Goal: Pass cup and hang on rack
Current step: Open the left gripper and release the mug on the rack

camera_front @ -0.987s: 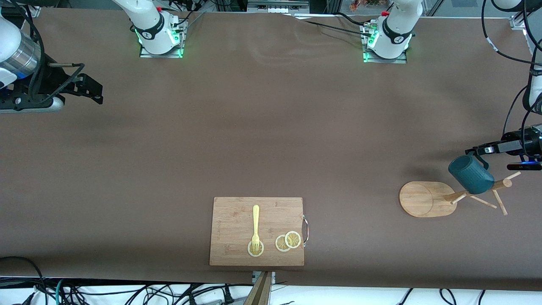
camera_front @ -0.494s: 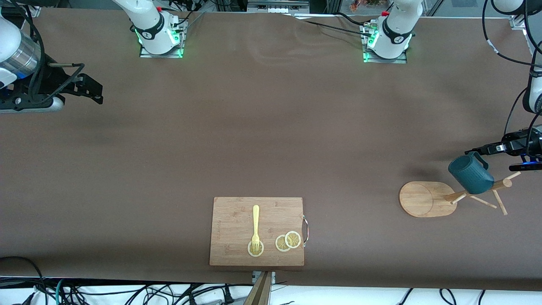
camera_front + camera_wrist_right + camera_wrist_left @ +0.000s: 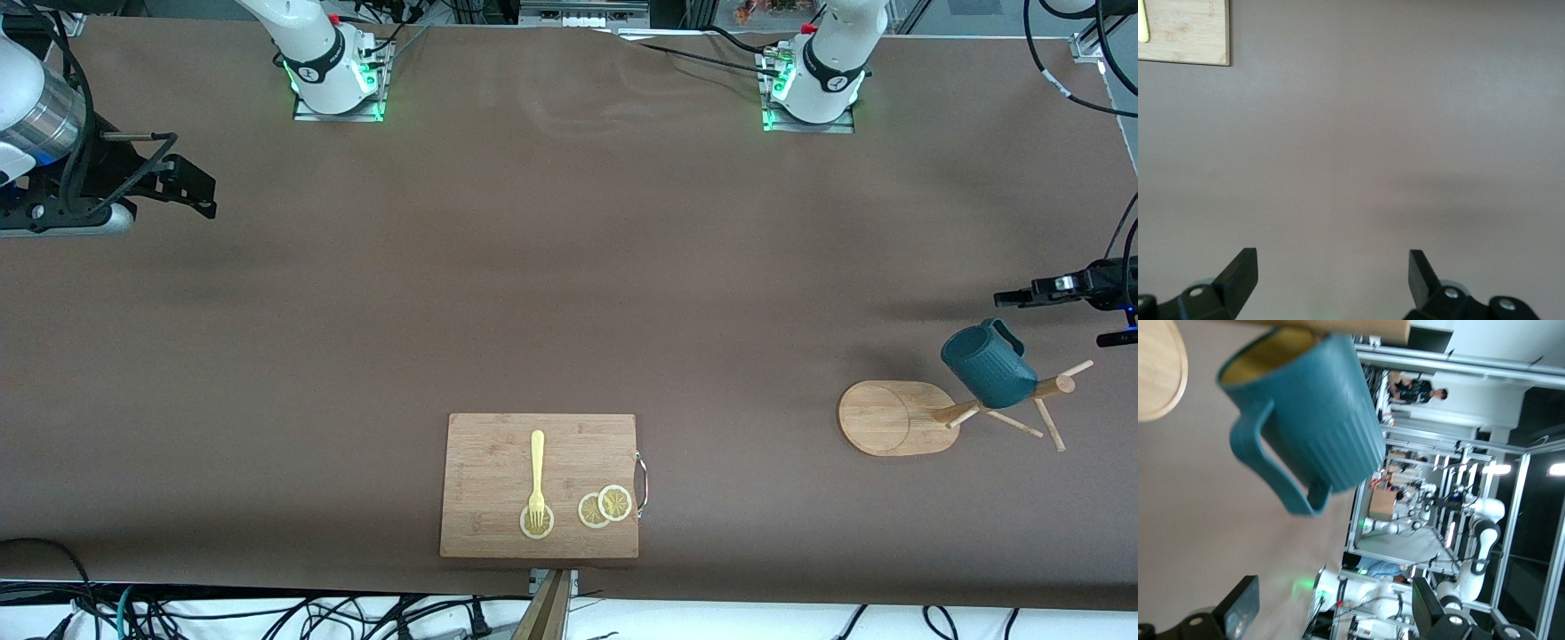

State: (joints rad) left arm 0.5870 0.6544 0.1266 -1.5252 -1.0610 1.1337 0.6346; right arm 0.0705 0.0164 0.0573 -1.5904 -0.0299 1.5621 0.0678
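Note:
The dark teal cup (image 3: 989, 366) hangs tilted on a peg of the light wooden rack (image 3: 889, 418), near the left arm's end of the table. My left gripper (image 3: 1053, 318) is open and empty, a short way from the cup's handle and apart from it. In the left wrist view the cup (image 3: 1318, 420) hangs by the rack's pole (image 3: 1338, 325) with its yellow-tan inside showing, well clear of the open left gripper (image 3: 1335, 607). My right gripper (image 3: 200, 191) waits open and empty at the right arm's end of the table; in its wrist view the gripper (image 3: 1331, 273) is over bare table.
A rectangular wooden cutting board (image 3: 498, 462) lies near the front camera's edge. On it are a yellow fork (image 3: 536, 471) and lemon slices (image 3: 605, 507). Its corner shows in the right wrist view (image 3: 1185, 33). Brown cloth covers the table.
My left gripper has drawn back from the cup's handle toward the left arm's end of the table. The cup stays on the peg. The right arm has not moved.

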